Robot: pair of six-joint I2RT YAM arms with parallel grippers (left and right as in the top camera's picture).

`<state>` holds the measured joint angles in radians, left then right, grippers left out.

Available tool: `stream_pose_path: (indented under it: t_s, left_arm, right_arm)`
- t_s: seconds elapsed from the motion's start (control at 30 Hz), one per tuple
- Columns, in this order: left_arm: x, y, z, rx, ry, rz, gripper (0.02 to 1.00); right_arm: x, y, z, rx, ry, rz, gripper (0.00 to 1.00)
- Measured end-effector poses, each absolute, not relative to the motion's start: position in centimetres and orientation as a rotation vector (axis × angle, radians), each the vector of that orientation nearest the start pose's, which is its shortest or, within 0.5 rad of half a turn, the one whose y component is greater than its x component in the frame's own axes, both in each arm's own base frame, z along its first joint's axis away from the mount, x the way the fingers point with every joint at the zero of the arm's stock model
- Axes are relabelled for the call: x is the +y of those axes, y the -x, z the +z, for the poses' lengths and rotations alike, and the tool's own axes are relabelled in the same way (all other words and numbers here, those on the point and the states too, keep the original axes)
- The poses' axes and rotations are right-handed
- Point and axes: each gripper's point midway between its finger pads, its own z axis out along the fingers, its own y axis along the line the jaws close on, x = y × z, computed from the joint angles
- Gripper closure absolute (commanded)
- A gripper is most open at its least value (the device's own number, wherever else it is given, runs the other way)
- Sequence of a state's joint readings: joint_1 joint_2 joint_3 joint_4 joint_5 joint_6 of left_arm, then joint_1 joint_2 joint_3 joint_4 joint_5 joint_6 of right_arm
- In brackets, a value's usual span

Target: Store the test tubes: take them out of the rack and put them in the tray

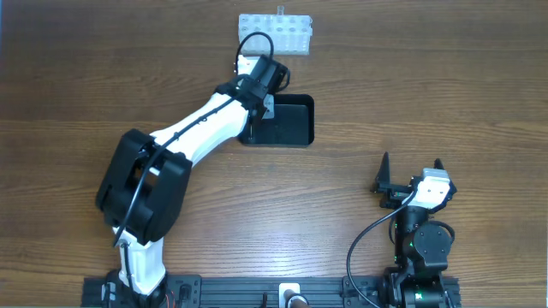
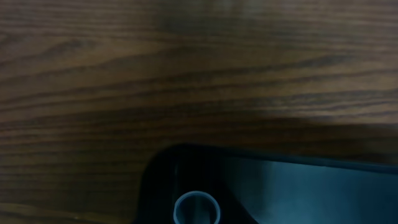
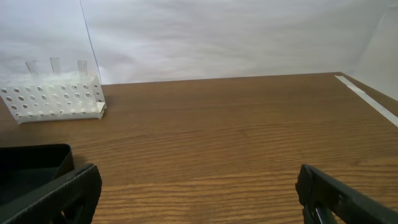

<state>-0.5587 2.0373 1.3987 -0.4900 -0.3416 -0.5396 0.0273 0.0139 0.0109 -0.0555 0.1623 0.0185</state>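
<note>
The white rack (image 1: pixel 276 33) stands at the far middle of the table, and in the right wrist view the rack (image 3: pixel 57 99) has three clear test tubes (image 3: pixel 55 64) standing along its back. In front of it lies the black tray (image 1: pixel 295 127). My left gripper (image 1: pixel 266 101) hangs over the tray's far left corner, shut on a test tube (image 2: pixel 196 208). That tube's open mouth shows end-on above the tray's corner (image 2: pixel 163 171). My right gripper (image 1: pixel 410 174) rests near its base at the right, open and holding nothing, with its fingers (image 3: pixel 57 194) spread wide.
Brown wooden tabletop lies all around, with free room right of the tray and in front of it. A white wall backs the table's far edge. The left arm's white link slants across the table's left middle.
</note>
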Motion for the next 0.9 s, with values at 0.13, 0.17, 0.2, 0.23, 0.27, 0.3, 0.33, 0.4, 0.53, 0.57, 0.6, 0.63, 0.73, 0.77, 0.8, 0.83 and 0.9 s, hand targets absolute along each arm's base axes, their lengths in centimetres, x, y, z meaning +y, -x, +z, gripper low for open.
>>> stream_pose_path:
  t_s: [0.13, 0.17, 0.2, 0.23, 0.27, 0.3, 0.33, 0.4, 0.53, 0.57, 0.6, 0.63, 0.73, 0.77, 0.8, 0.83, 0.9]
  left_arm:
    - [-20.2, -43.1, 3.3, 2.597, 0.074, 0.083, 0.851]
    - [-20.2, -43.1, 3.2, 2.598, 0.073, 0.084, 0.831]
    - [-20.2, -43.1, 3.2, 2.597, 0.074, 0.082, 0.779]
    - [-20.2, -43.1, 3.2, 2.596, 0.074, 0.082, 0.757]
    - [-20.2, -43.1, 3.2, 2.596, 0.069, 0.083, 0.693]
    - [-20.2, -43.1, 3.2, 2.596, 0.07, 0.082, 0.636]
    - [-20.2, -43.1, 3.2, 2.596, 0.069, 0.083, 0.61]
    - [-20.2, -43.2, 3.3, 2.595, 0.07, 0.082, 0.579]
    - [-20.3, -43.5, 3.4, 2.58, 0.069, 0.075, 0.562]
    - [-20.3, -43.5, 3.5, 2.578, 0.07, 0.076, 0.56]
    - [-20.3, -43.5, 3.5, 2.577, 0.07, 0.078, 0.553]
    - [-20.3, -43.5, 3.6, 2.575, 0.071, 0.077, 0.549]
    - [-20.4, -43.7, 4.8, 2.553, 0.071, 0.06, 0.527]
    - [-20.5, -43.9, 5.8, 2.536, 0.067, 0.049, 0.503]
    - [-20.6, -44.2, 7.3, 2.503, 0.066, 0.032, 0.481]
    - [-20.7, -44.6, 8.4, 2.478, 0.066, 0.019, 0.463]
    - [-21.3, -46.1, 12.3, 2.371, 0.069, -0.03, 0.428]
  right_arm:
    - [-2.1, -24.5, 16.2, 1.626, -0.117, -0.097, 0.009]
    - [-2.1, -24.5, 16.2, 1.626, -0.117, -0.097, 0.009]
    - [-2.1, -24.5, 16.2, 1.626, -0.117, -0.098, 0.007]
    - [-2.1, -24.5, 16.2, 1.626, -0.117, -0.097, 0.009]
    - [-2.1, -24.5, 16.2, 1.626, -0.117, -0.097, 0.007]
    - [-2.1, -24.5, 16.2, 1.625, -0.117, -0.097, 0.007]
    - [-2.1, -24.5, 16.2, 1.625, -0.117, -0.097, 0.007]
    - [-2.1, -24.5, 16.2, 1.625, -0.117, -0.097, 0.007]
    - [-2.1, -24.5, 16.2, 1.625, -0.117, -0.098, 0.009]
    - [-2.1, -24.5, 16.2, 1.625, -0.117, -0.097, 0.009]
    - [-2.1, -24.5, 16.2, 1.625, -0.117, -0.097, 0.009]
    - [-2.1, -24.5, 16.2, 1.625, -0.117, -0.097, 0.007]
    - [-2.1, -24.5, 16.2, 1.625, -0.117, -0.097, 0.009]
    - [-2.1, -24.5, 16.2, 1.626, -0.117, -0.097, 0.007]
    - [-2.1, -24.5, 16.2, 1.625, -0.117, -0.097, 0.009]
    - [-2.1, -24.5, 16.2, 1.625, -0.117, -0.097, 0.009]
    - [-2.1, -24.5, 16.2, 1.626, -0.117, -0.097, 0.009]
